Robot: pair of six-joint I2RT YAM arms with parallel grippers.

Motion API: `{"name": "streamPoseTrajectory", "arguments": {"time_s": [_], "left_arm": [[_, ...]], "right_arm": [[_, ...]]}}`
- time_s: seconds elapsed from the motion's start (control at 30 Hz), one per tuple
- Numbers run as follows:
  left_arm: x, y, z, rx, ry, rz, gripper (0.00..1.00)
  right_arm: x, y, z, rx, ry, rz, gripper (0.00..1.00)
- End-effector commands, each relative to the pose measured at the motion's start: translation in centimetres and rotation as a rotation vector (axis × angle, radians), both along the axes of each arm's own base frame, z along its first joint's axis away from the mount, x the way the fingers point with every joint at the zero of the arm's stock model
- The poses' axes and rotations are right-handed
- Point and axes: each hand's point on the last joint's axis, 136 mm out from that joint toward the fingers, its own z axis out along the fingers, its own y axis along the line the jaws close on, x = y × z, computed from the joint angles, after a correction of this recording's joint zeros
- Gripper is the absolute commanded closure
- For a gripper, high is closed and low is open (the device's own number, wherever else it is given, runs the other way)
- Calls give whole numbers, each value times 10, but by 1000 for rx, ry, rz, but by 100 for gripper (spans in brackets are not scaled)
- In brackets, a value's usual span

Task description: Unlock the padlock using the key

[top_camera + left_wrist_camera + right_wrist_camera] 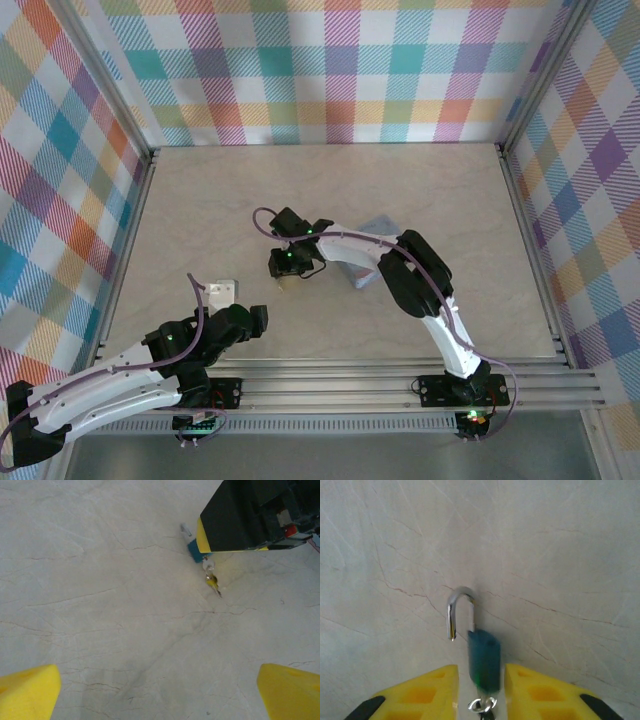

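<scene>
The right gripper (pixel 481 675) is near the middle of the table (pixel 420 190). Its two yellow fingers (pixel 430 690) are close together, one on each side of the little blue padlock (pixel 484 655). I cannot tell if they squeeze it. The silver loop (pixel 460 600) of the padlock points to 12 o'clock and one end is out of the body. A small ring (pixel 482 705) hangs at 6 o'clock. The key (pixel 213 583) hangs from that ring. The left gripper (pixel 160 695) is wide open and holds nothing, at about 7 o'clock from the padlock. A pale blue tin (pixel 378 228) peeks out behind the right arm.
</scene>
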Motion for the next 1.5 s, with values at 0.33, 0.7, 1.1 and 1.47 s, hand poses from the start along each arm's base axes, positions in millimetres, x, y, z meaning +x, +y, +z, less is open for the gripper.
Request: {"name": "streamPoseTrajectory", "arguments": {"time_s": [0.33, 0.7, 1.1, 1.47], "left_arm": [[18, -4, 29, 27, -46, -14, 0], [83, -48, 87, 213, -216, -198, 0], [159, -87, 47, 21, -89, -371, 0], [186, -35, 31, 71, -266, -234, 0]], "right_arm": [[11, -30, 100, 11, -242, 18, 37], [13, -119, 132, -95, -496, -105, 0], [23, -253, 131, -257, -635, -329, 0], [25, -350, 134, -254, -900, -504, 0]]}}
